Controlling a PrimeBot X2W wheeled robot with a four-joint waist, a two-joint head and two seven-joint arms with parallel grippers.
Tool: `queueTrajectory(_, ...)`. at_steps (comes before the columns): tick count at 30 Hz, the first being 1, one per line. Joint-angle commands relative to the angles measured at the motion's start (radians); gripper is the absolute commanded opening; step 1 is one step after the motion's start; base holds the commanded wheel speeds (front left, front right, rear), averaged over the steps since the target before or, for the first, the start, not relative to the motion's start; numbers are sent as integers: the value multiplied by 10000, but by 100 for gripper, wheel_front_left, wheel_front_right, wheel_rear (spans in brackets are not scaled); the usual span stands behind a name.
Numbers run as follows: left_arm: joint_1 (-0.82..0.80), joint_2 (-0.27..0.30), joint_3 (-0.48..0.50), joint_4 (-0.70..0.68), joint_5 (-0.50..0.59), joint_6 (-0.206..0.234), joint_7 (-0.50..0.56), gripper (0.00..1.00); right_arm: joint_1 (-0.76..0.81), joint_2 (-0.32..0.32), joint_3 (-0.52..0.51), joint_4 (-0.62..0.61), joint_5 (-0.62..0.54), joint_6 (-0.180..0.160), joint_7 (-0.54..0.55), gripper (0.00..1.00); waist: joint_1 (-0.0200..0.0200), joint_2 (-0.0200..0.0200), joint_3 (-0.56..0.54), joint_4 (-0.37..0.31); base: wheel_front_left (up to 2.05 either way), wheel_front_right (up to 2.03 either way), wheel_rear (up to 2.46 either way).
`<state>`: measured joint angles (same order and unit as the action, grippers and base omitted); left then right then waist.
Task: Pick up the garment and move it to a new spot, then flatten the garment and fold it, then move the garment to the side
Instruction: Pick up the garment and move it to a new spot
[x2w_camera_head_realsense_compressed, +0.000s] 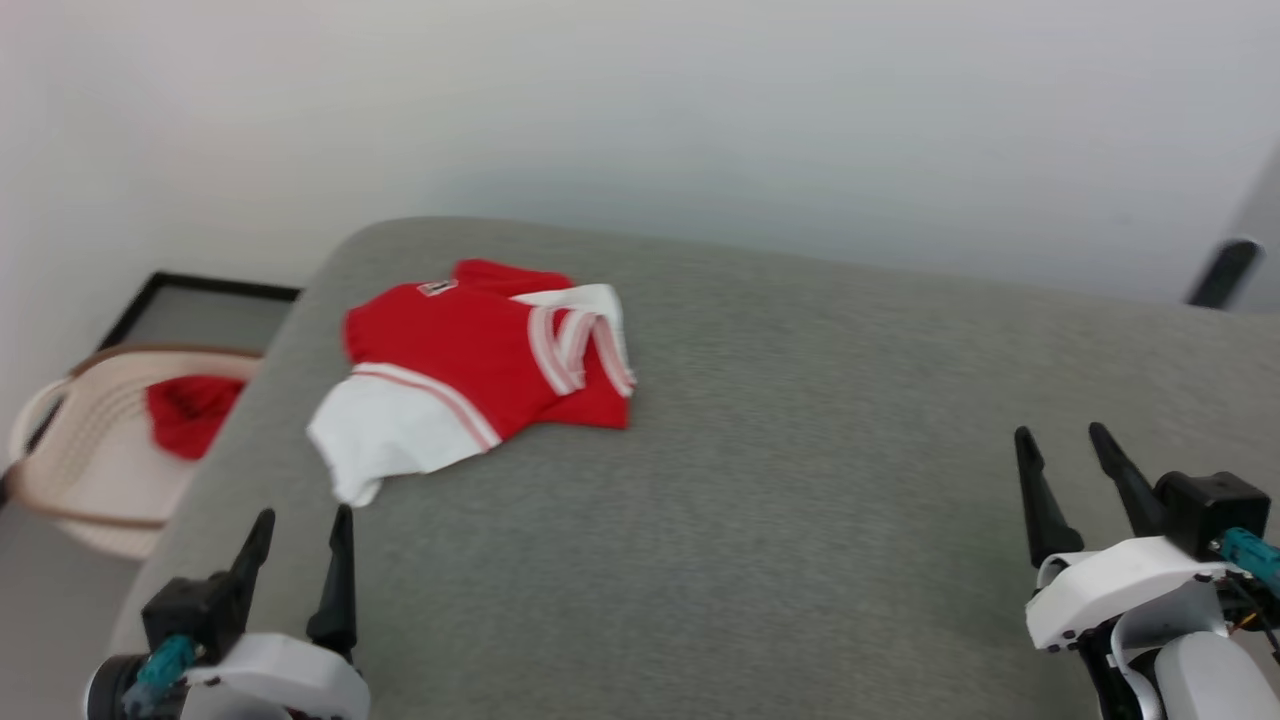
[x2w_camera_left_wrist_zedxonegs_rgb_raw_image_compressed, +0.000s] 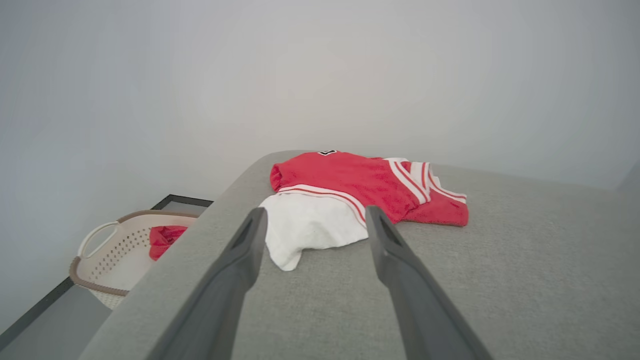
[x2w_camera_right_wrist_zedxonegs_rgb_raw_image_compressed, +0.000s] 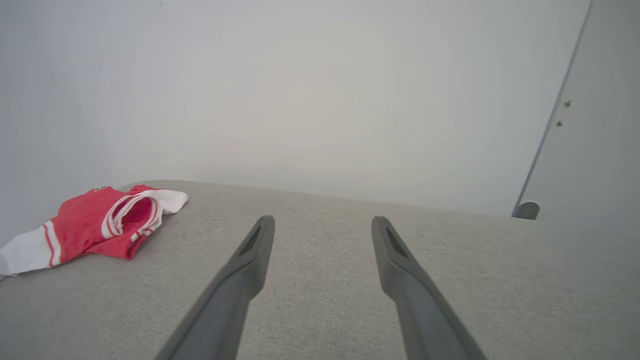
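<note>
While the garment (x2w_camera_head_realsense_compressed: 470, 360) lies rumpled on grey padding (x2w_camera_head_realsense_compressed: 800, 500), your left gripper (x2w_camera_head_realsense_compressed: 305, 513) and right gripper (x2w_camera_head_realsense_compressed: 1060, 430) stand spread, empty.

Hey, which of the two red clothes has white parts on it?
The jersey lying crumpled on the grey cushion: it has white sleeves and striped trim. The other red cloth sits in the basket and is plain red.

Left gripper (x2w_camera_head_realsense_compressed: 305, 512) and right gripper (x2w_camera_head_realsense_compressed: 1060, 432) sit low at either side, fingers spread wide, pointing forward, apparently empty.
</note>
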<state>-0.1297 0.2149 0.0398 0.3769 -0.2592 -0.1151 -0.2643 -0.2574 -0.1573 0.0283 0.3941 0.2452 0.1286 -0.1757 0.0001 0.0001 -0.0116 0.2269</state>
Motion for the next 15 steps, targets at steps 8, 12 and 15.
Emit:
queueTrajectory(8,602,26,261,-296,-3,249,2,100,-45,162,517,164,175,40,-65,100,-1,-1,-201,2600,0,0,0)
queueTrajectory(12,909,-127,596,-716,-191,488,1,100,-530,189,1140,335,230,41,0,100,-1,-1,95,2822,0,0,0)
queueTrajectory(15,1187,-202,865,-1096,-291,627,1,100,-950,211,1657,572,337,39,-30,100,-1,-1,284,2930,0,0,0)
